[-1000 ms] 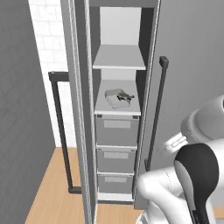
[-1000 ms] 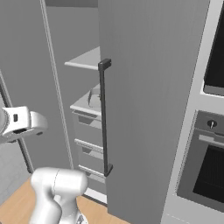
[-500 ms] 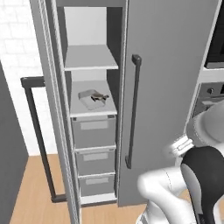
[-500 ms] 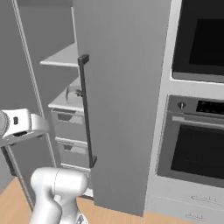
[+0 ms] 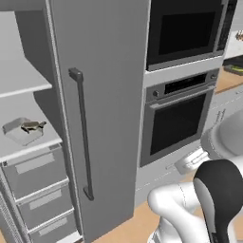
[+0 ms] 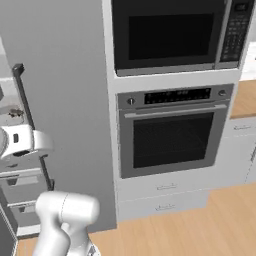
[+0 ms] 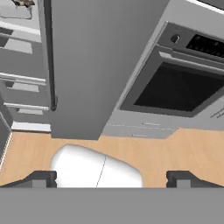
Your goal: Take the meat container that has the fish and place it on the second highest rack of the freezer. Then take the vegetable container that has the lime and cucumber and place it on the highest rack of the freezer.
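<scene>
The end effector [image 7: 111, 177] hangs with its two dark fingertips [image 7: 41, 178] spread wide apart and nothing between them, looking down at the wooden floor [image 7: 175, 153] in front of the tall grey cabinetry. Just beyond it stands the grey door panel [image 7: 100, 65] with its long dark bar handle [image 7: 49, 57], and to the side of that the black-glass wall oven [image 7: 175, 89] with a pale drawer front below. Out past the door, the freezer [image 5: 28, 142] stands open at the left of the left base view: the meat container [image 5: 20, 132], a pale tray, sits on the second highest rack [image 5: 33, 147], and the fish [image 5: 32, 126] lies in it, small and brown-grey. Above it runs the highest rack [image 5: 21, 88], a flat pale board, and under the tray are the grey drawers [image 5: 35, 173]. Over on the right base view the oven [image 6: 172, 140] sits under a dark microwave [image 6: 175, 35], with a strip of wooden counter [image 6: 245, 97] beside them.
</scene>
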